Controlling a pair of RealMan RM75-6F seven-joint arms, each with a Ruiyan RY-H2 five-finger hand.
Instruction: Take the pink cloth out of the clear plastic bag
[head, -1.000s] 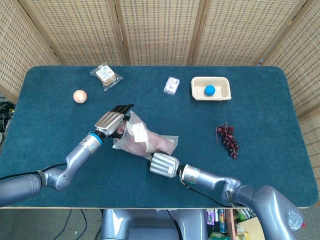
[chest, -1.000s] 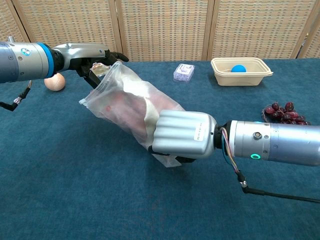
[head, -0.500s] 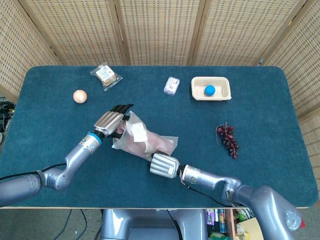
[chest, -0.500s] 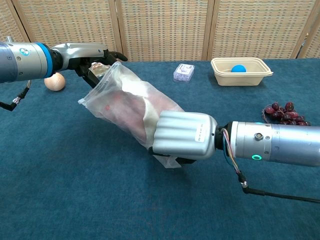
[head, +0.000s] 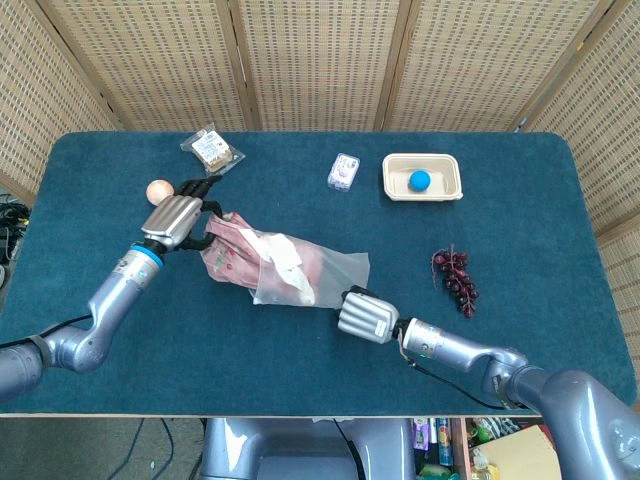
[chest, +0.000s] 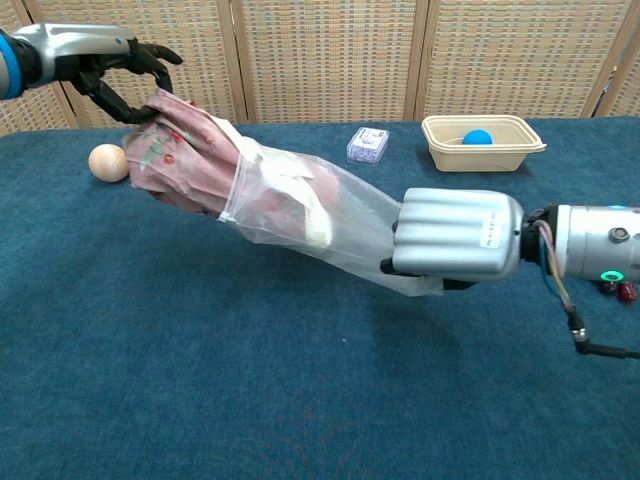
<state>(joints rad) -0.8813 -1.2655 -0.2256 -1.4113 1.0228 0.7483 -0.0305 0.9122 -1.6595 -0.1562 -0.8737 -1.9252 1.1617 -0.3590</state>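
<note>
Our left hand (head: 176, 216) pinches the end of the pink cloth (head: 228, 258) between its dark fingers (chest: 150, 52), holding it up off the desk (head: 520, 250). About half of the cloth sticks out of the open mouth of the clear plastic bag (head: 320, 275); the rest, along with a pale cream patch, is inside the bag. Our right hand (head: 365, 317) grips the closed bottom end of the bag, fingers curled around the plastic with the silver back of the hand facing the chest camera. Cloth and bag stretch in a slanting line between our two hands, higher on the left side and lower on the right, lifted above the blue surface.

A round peach-coloured ball (head: 156, 189) sits just beyond our left hand. Further back lie a small packet of snacks (head: 212, 151), a small clear box (head: 343, 171), and a cream tray (head: 394, 180) holding a blue ball (head: 419, 180). A bunch of dark grapes (head: 457, 280) lies well apart to the right.
</note>
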